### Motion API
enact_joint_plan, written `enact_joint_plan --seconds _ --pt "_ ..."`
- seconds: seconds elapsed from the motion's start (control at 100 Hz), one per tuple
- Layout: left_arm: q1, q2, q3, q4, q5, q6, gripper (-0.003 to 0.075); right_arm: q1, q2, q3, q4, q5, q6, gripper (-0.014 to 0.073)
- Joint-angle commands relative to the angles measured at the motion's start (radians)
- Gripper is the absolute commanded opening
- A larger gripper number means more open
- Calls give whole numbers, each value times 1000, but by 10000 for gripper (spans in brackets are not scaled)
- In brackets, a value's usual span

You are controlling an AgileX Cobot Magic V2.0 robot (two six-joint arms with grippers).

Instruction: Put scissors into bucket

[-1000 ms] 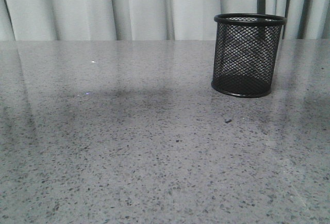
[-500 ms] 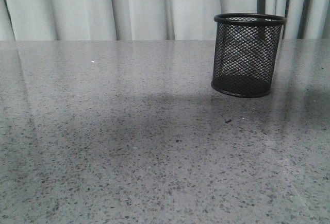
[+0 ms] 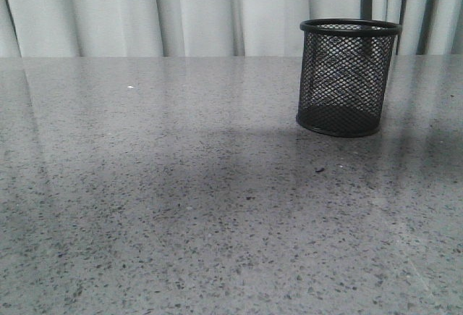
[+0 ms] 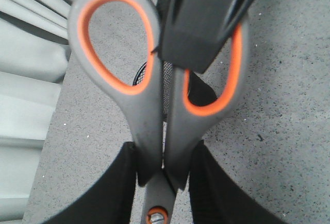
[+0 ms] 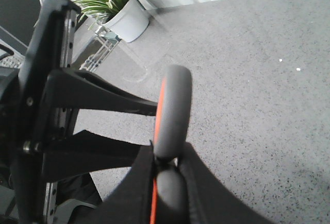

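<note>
I see both grippers clamped on grey-handled, orange-lined scissors (image 4: 154, 110): left gripper (image 4: 162, 170) near pivot, right gripper (image 5: 167, 183) on loop. Probably handover. Black wire-mesh bucket (image 3: 348, 76) upright on grey speckled table (image 3: 181, 213).

The scissors (image 4: 154, 116) show only their handles, the blades running off the picture's edge, the bucket (image 4: 170, 87) is mostly hidden behind them in the left wrist view, and the front view shows neither arm nor scissors.

Bucket (image 3: 349, 77) – black wire mesh; table (image 3: 181, 206) – glossy speckled stone.
</note>
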Motion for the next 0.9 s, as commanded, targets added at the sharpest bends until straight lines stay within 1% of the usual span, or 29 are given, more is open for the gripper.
enact_joint_plan --seconds 0.0,0.04,0.06,0.09,0.11,0.16,0.21,0.23,0.26,0.34,0.45,0.64,0.65,0.66,0.72,0.79,0.89 --pt "-8 -30 -38 -22 -78 -16 47 -2 -8 -32 46 -7 -30 -69" --pt "-8 -30 -38 -31 -76 -16 97 -2 -8 -32 46 -7 -30 -69" --pt "-8 -30 -38 -32 -76 -16 135 -2 -8 -32 46 -7 -30 -69" --pt "-8 -30 -38 -35 -76 -16 207 -2 -8 -32 46 -7 -30 -69" --pt "-8 -30 -38 -35 -76 -16 239 -2 -8 -32 46 -7 -30 -69" --pt "-8 -30 -38 -35 -76 -18 373 -2 -8 -32 46 -7 -30 -69" --pt "-4 -30 -38 -35 -76 -20 469 -2 -8 -32 46 -7 -30 -69" --pt "0 -30 -38 -35 -76 -30 497 -2 -8 -32 46 -9 -30 -69" --pt "6 -30 -38 -35 -76 -48 519 -2 -8 -32 46 -9 -30 -68" --pt "34 -33 -38 -19 -71 -97 514 -2 -8 -39 29 -26 -23 -65" --pt "112 -46 -38 -5 -46 -168 484 -6 -8 -75 -67 -68 19 -48" --pt "302 -103 -38 -12 -31 -271 459 -41 6 -188 -326 -107 162 -48" --pt "317 -106 -38 -12 -29 -277 459 -42 8 -198 -358 -107 179 -48" --pt "324 -109 -38 -12 -28 -280 459 -44 8 -202 -358 -107 179 -48" --pt "386 -138 -38 -20 -17 -292 459 -46 25 -242 -467 -107 240 -48" --pt "453 -168 -38 -36 -8 -316 459 -46 40 -279 -561 -102 290 -48" --pt "538 -212 -38 -57 14 -320 459 -46 54 -318 -659 -84 345 -48"
